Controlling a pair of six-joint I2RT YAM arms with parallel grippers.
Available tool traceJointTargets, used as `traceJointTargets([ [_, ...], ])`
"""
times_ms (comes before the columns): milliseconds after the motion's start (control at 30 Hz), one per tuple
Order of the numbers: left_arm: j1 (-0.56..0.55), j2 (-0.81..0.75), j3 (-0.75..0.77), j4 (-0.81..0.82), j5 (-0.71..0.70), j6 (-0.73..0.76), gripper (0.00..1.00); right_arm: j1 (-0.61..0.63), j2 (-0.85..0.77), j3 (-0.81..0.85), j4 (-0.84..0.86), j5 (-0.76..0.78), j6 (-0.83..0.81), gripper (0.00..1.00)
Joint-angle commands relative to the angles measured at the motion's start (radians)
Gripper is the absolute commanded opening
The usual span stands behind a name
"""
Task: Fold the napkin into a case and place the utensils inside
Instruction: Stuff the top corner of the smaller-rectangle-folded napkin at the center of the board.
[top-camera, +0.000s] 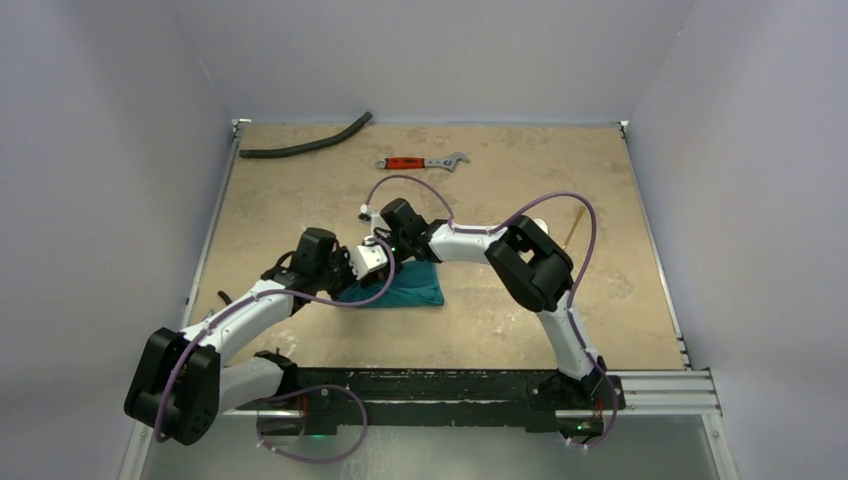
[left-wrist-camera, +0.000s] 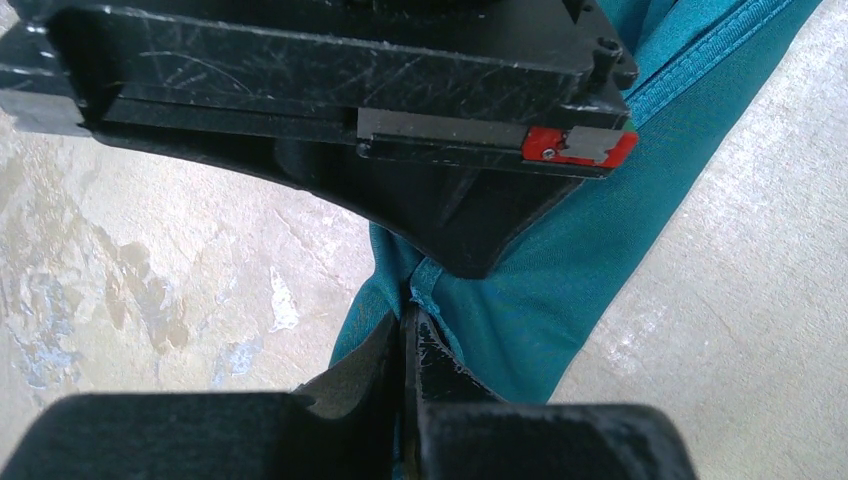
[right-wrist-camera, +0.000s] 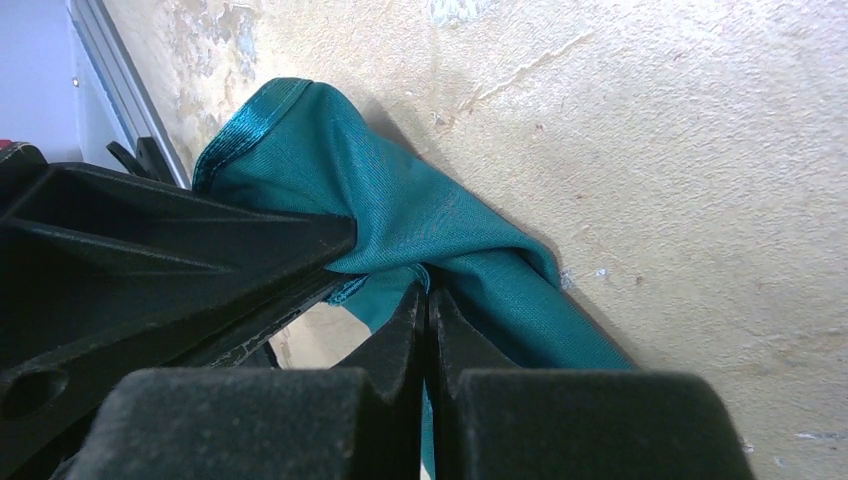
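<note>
While my left gripper (left-wrist-camera: 408, 312) and right gripper (right-wrist-camera: 427, 297) both sit pinched shut on hemmed edges of the teal napkin (top-camera: 412, 288), I see the cloth lying bunched on the tan table (top-camera: 300, 190) just between them, near its middle; the slim wooden utensil (top-camera: 572, 228) lies well apart, farther right.

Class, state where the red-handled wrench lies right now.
In the top view, the wrench lies near the table's far edge, right of the black hose and beyond the napkin.
</note>
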Motion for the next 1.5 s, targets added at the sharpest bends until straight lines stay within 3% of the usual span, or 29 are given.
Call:
traceJointTargets([
  [0,-0.007,-0.021,-0.017,0.018,0.032,0.007,0.00,0.003,0.004,0.028,0.032,0.006,-0.009,0.00],
  [567,-0.003,-0.014,0.047,0.013,0.020,0.027,0.00,0.009,0.111,-0.187,0.152,0.039,-0.011,0.00],
  [667,0.000,-0.021,0.053,-0.020,0.026,0.039,0.25,0.008,0.106,-0.203,0.145,0.044,-0.016,0.00],
  [800,0.043,-0.028,0.089,-0.067,0.064,0.020,0.34,0.007,0.100,-0.219,0.149,0.046,-0.019,0.00],
  [1067,0.067,-0.025,0.123,-0.173,0.121,0.066,0.32,0.008,0.097,-0.229,0.158,0.032,-0.024,0.00],
  [1267,0.080,-0.025,0.162,-0.337,0.248,0.183,0.31,0.005,0.097,-0.232,0.167,0.025,-0.024,0.00],
  [1400,0.080,-0.014,0.122,-0.219,0.105,0.145,0.19,0.006,0.096,-0.237,0.179,0.026,-0.022,0.00],
  [1467,0.079,-0.001,0.102,-0.140,0.037,0.115,0.18,0.006,0.096,-0.240,0.186,0.023,-0.018,0.00],
])
